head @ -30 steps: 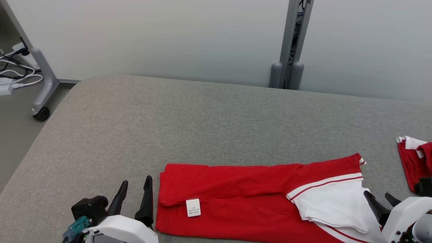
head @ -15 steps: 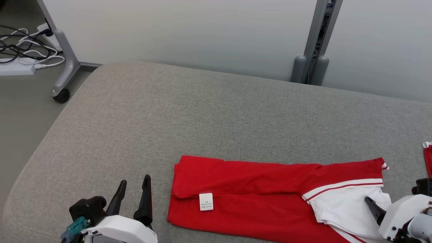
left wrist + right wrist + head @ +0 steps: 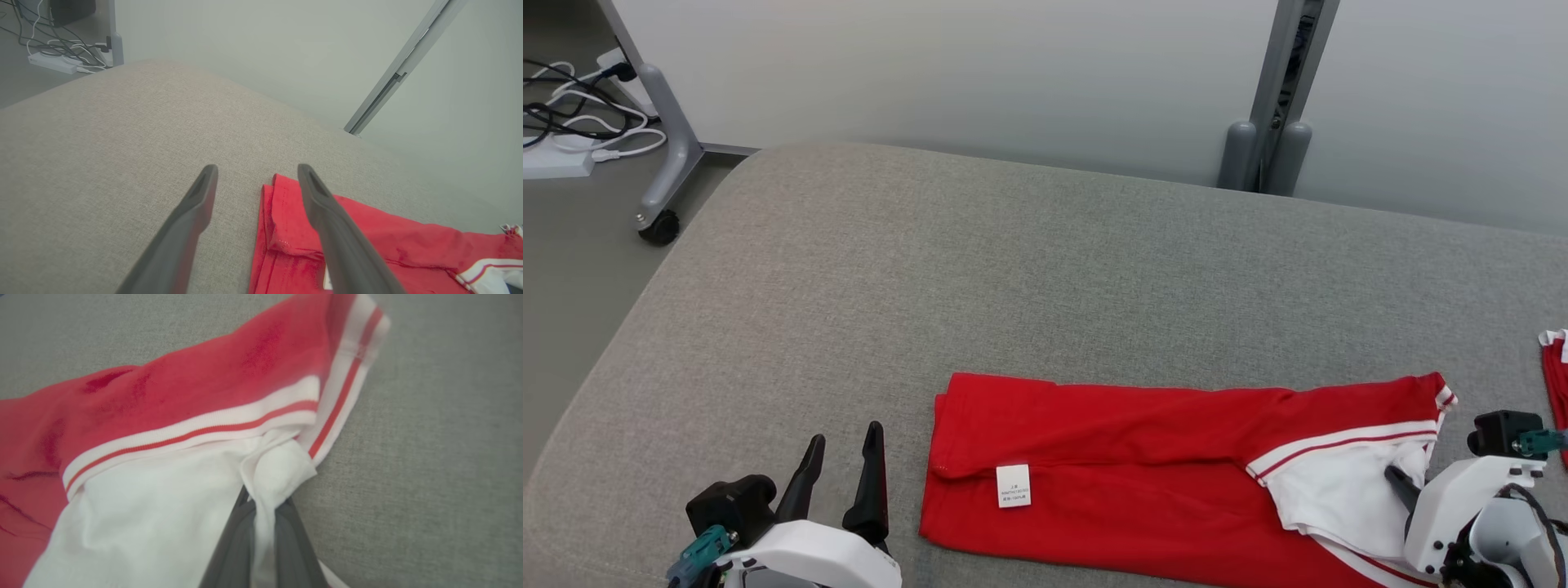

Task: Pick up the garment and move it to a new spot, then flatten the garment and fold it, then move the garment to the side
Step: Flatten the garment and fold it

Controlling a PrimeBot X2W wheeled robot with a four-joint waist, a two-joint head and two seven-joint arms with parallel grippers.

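Garment (image 3: 1143, 457) lay as a long folded strip by the near edge of the grey cushion (image 3: 1013, 269), right of middle. Right pincer (image 3: 263, 504) was clenched on a pinch of white fabric at the strip's right end, likely to lift that end over. Left pincer (image 3: 846, 434) hung released and empty just off the left hem, probably staged to grip there.

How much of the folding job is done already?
The red garment already lies folded into a long flat strip on the grey cushion. Now the right gripper is pinching its white part; the left gripper hangs open beside it. Left: finishing the fold and moving it aside.
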